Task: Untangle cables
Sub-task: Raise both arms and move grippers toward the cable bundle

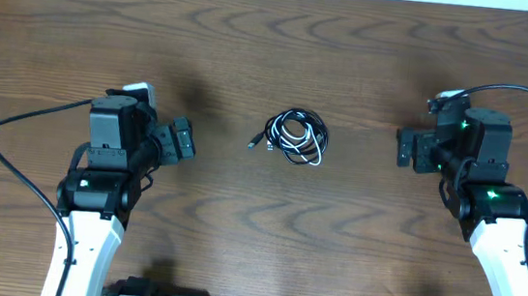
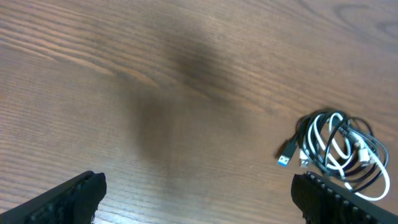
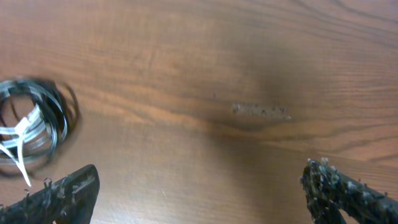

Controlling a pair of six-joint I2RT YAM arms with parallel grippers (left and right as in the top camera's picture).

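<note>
Left gripper (image 1: pixel 183 140) hovered left of centre, fingers spread wide, well apart from cables. Cables (image 1: pixel 294 137) lay mid-table (image 1: pixel 256 31) as one tangled coil: black strands plus a white one, blue-tipped plug (image 2: pixel 285 159) sticking out on left side. Right gripper (image 1: pixel 406 148) sat well right of coil, fingers likewise apart, not touching it.

The cables (image 1: pixel 294 137) lie in 1 small, loose, roughly round tangle near the middle of the wooden bench (image 1: pixel 234 252), resting flat on its surface. Thin black cords (image 2: pixel 314 146) loop around and through 1 white cord (image 2: pixel 375 191), which shows most along the lower right edge of the bundle. 1 connector plug (image 2: pixel 286 157) with a blue tip pokes out on the coil's left side. In the right wrist view the bundle is blurred.
</note>
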